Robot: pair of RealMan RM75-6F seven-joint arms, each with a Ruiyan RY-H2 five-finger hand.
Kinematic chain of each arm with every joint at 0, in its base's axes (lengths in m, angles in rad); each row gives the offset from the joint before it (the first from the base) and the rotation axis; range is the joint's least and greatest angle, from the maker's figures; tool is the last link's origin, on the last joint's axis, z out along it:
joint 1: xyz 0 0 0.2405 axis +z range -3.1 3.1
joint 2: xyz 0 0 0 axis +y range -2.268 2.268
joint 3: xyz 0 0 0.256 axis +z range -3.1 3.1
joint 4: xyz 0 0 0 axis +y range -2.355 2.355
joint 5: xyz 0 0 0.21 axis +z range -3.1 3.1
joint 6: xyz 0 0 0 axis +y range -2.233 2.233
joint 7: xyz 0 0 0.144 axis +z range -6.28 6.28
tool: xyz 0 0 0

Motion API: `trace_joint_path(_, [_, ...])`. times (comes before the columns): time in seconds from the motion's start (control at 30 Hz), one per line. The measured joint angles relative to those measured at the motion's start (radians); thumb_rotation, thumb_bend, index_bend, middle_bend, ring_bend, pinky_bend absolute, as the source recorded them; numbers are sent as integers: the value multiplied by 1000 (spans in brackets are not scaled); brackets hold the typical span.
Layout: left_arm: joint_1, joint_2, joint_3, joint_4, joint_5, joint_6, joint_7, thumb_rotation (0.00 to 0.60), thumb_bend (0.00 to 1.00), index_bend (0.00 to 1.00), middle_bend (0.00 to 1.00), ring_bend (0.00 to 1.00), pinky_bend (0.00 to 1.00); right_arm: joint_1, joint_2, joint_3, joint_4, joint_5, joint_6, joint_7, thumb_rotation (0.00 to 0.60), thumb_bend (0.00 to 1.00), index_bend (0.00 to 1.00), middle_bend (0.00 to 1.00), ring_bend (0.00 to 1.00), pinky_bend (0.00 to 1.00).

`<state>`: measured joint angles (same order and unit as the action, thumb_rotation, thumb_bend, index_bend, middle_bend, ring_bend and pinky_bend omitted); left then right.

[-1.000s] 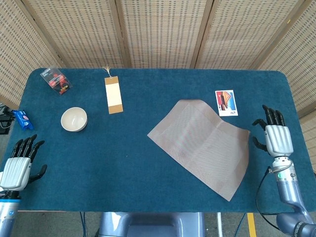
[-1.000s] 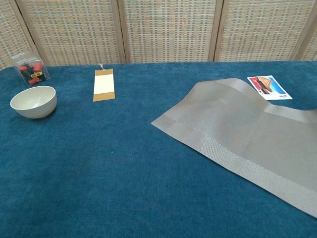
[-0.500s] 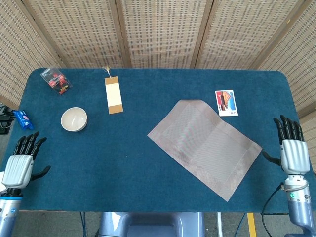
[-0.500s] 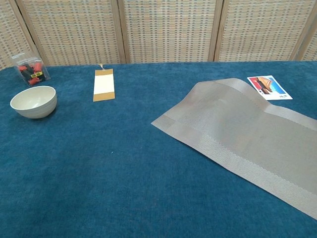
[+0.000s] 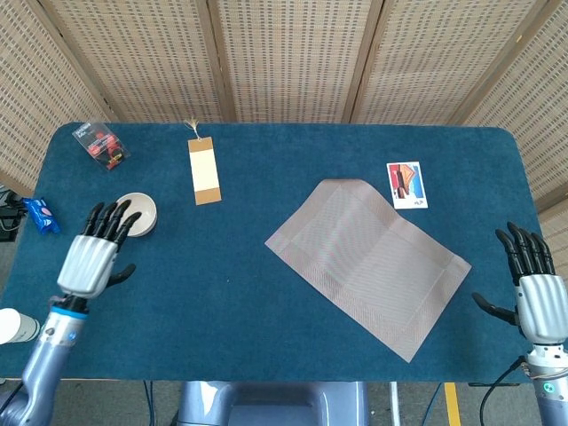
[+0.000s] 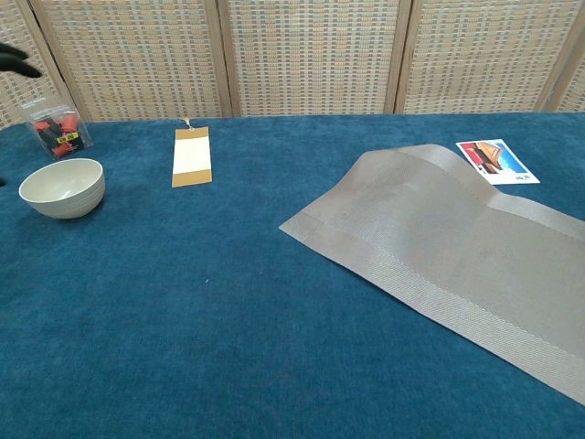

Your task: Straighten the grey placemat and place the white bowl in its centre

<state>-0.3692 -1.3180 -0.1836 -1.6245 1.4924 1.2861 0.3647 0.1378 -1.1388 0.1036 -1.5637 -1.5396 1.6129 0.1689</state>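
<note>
Two hands, fingers apart, empty: left hand [image 5: 89, 256] just beside white bowl [image 6: 62, 187], far left, likely to grasp; right hand [image 5: 540, 297] right of skewed grey placemat [image 5: 368, 264].

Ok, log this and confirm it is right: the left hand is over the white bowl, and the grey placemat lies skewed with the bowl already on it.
Not right. The head view shows the white bowl off the grey placemat, on the blue cloth far to its left. The rest holds: the left hand is over the bowl, and the placemat lies skewed.
</note>
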Motion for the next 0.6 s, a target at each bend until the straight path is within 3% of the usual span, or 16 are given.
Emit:
trace_joint_path(0.27, [-201, -147, -87, 54, -133, -180, 221, 600, 177, 128, 0, 0, 0, -8, 43, 19, -10, 9, 4, 91, 600, 125, 41, 0, 0, 0])
trace_joint_path(0.6, [-400, -409, -118, 270, -294, -310, 386, 600, 122, 133, 0, 0, 0, -12, 78, 37, -2, 23, -14, 193, 600, 126, 51, 0, 0, 0])
